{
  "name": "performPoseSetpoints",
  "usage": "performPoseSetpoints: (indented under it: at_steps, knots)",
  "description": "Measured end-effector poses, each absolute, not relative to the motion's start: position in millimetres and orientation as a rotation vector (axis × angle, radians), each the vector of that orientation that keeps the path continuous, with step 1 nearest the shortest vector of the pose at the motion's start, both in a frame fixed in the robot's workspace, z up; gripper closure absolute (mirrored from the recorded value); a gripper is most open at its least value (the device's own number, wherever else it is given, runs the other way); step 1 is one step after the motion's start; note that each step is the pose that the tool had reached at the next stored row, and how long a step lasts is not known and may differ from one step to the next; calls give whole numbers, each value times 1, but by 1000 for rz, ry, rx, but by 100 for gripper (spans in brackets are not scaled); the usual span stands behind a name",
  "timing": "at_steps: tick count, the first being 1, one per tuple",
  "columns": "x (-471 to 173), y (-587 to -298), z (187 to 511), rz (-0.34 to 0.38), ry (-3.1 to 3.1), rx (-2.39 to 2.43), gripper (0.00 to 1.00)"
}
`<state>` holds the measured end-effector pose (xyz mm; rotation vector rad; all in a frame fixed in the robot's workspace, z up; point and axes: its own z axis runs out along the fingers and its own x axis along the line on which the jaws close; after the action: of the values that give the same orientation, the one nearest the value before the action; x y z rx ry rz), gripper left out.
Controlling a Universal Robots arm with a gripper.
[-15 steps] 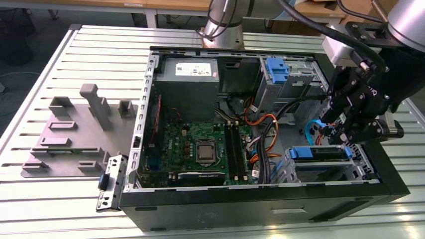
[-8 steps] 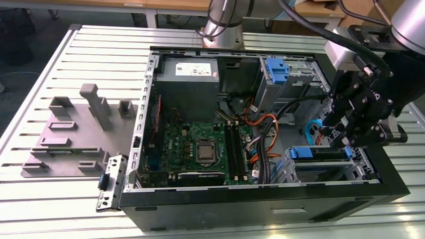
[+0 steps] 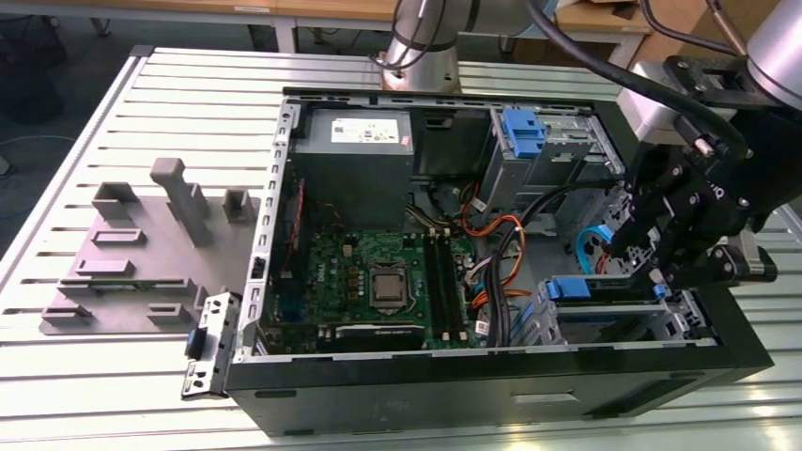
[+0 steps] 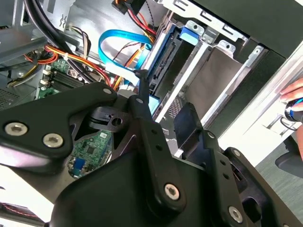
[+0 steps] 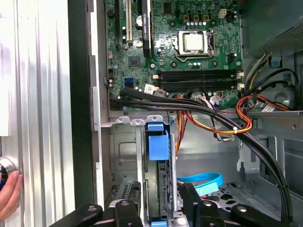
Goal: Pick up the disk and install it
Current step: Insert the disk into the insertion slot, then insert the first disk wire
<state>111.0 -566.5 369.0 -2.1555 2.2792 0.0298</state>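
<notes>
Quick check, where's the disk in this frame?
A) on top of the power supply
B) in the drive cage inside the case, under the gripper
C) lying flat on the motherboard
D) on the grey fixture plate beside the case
B: the disk stands edge-on in the drive cage with its blue carrier tab showing, and the gripper hangs right above it.

Cramped drive cage (image 3: pixel 626 324), open room over the motherboard (image 3: pixel 376 272)
In the exterior view, a black cable bundle (image 3: pixel 508 252) and a blue SATA cable (image 3: pixel 599 246) crowd the cage's 10 to 11 o'clock; the hand (image 3: pixel 660 272) fills its 1 o'clock.
</notes>
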Motion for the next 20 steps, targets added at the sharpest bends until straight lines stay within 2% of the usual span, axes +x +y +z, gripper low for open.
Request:
performPoseSetpoints:
  at_steps: [20]
  knots:
    - [111, -566, 360, 29, 2279, -2156, 52]
